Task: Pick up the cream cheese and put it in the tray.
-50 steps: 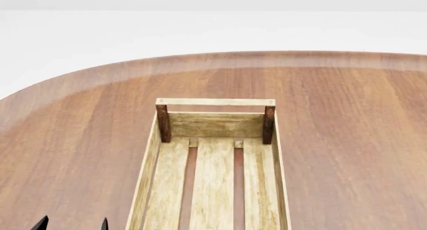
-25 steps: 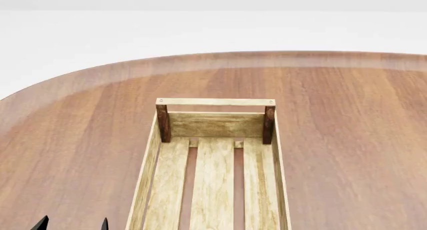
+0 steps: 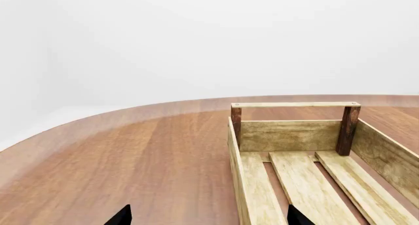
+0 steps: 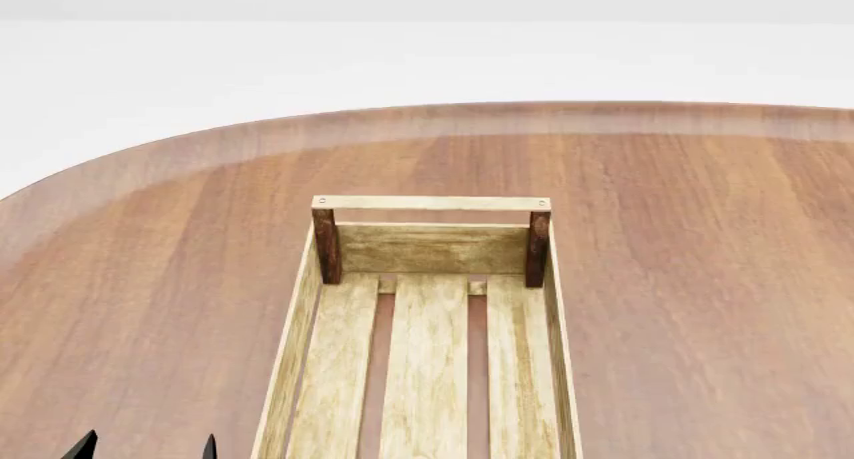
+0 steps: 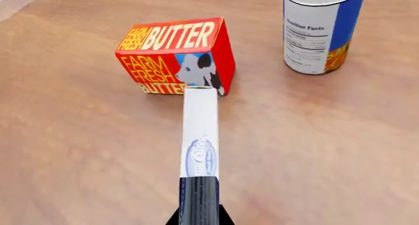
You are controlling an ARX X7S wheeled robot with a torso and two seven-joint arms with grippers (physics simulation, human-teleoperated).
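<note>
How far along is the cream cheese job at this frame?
Done: the right gripper appears shut on the cream cheese, seemingly lifted above the table near the butter box. In hand: carrying it. Left: placing it in the tray, whose visible part holds nothing.

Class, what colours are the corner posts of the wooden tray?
The corner posts are dark reddish-brown, against the tray's pale slats. The head view shows this best.

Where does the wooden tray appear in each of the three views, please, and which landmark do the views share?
Head view: the tray runs from the picture's centre down to its bottom edge, far end wall uppermost.
Left wrist view: the tray fills the lower right, seen from its open length.
Right wrist view: not in it.
Shared landmark: the brown wooden table, visible in all three; the tray's dark corner posts match the head and left wrist views.
</note>
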